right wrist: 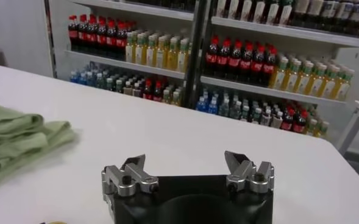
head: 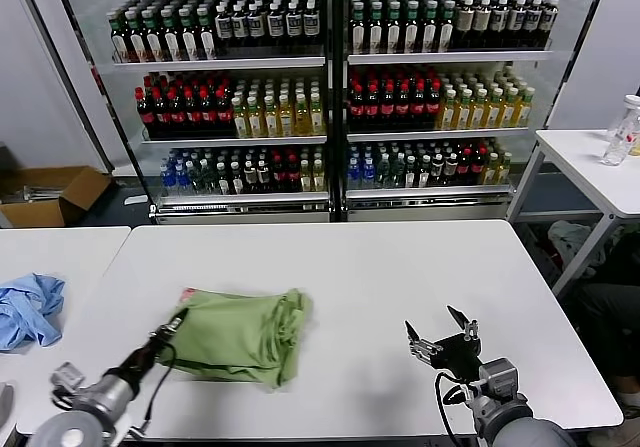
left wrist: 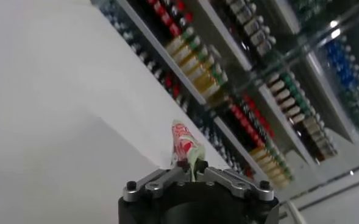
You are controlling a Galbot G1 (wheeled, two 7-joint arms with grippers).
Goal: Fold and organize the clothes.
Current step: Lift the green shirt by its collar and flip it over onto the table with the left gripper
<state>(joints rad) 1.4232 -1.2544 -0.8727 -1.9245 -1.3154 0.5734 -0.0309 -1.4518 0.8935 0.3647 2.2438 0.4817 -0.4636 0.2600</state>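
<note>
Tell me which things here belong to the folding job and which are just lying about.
Job: green shirt, folded, its edge pinched by the left gripper; right gripper, open above the white table.
Lying about: blue garment; cardboard box; bottle shelves.

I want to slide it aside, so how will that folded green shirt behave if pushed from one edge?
The green shirt looks soft and floppy, so its stacked layers would probably bunch rather than slide as one. It seems light: the left end effector holds one pinched corner. Unlikely to roll or tip.
</note>
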